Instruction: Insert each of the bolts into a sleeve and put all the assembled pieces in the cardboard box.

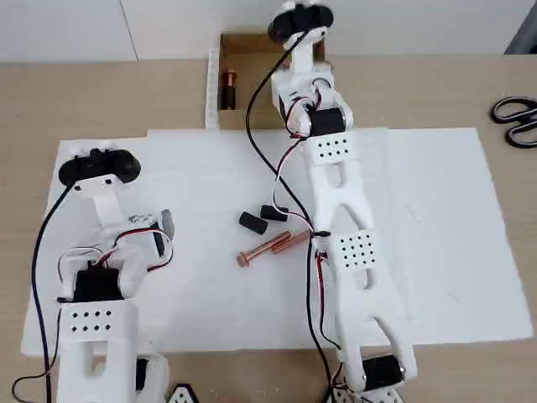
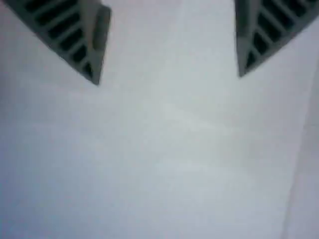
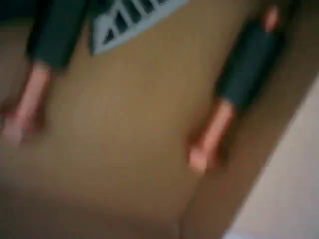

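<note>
My right arm stretches across the table into the cardboard box [image 1: 248, 44]. My right gripper [image 3: 70, 47] is shut on an assembled piece [image 3: 37, 84], a copper bolt in a black sleeve, held just above the box floor. A second assembled piece [image 3: 234, 94] [image 1: 228, 88] lies against the box wall. On the white foam sheet [image 1: 419, 252] lie two black sleeves [image 1: 253, 222] [image 1: 273, 213] and, just in front of them, two copper bolts [image 1: 262, 250] [image 1: 291, 241]. My left gripper [image 2: 168, 78] [image 1: 161, 225] hangs open over bare foam, to the left of these parts.
Scissors [image 1: 516, 117] lie on the wooden table at the far right. The right arm's long white links [image 1: 348, 243] span the foam right beside the loose bolts. The foam's far right is free.
</note>
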{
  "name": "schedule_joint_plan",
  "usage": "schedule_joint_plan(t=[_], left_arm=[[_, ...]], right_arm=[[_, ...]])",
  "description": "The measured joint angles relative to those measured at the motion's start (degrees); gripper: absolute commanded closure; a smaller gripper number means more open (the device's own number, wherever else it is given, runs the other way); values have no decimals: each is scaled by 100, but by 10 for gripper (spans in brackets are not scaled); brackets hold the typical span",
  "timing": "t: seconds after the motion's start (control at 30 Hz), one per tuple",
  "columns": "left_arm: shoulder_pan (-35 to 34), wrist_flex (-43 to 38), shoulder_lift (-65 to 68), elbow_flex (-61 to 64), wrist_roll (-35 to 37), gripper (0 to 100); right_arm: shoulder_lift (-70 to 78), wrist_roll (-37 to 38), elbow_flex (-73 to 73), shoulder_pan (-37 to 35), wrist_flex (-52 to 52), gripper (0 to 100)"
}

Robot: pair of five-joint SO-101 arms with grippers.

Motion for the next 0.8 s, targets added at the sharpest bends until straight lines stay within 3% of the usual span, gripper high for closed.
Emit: schedule_joint_plan(t=[0.33, 0.6, 0.8], left_arm=[[0, 9, 0, 0, 0, 830], [-9, 18, 0, 0, 0, 830], [-536, 18, 0, 0, -53, 830]], right_arm=[[-1574, 0, -53, -237, 3552, 833], [-2470, 0, -62, -132, 3965, 833], [-3297, 0, 246, -123, 4009, 833]])
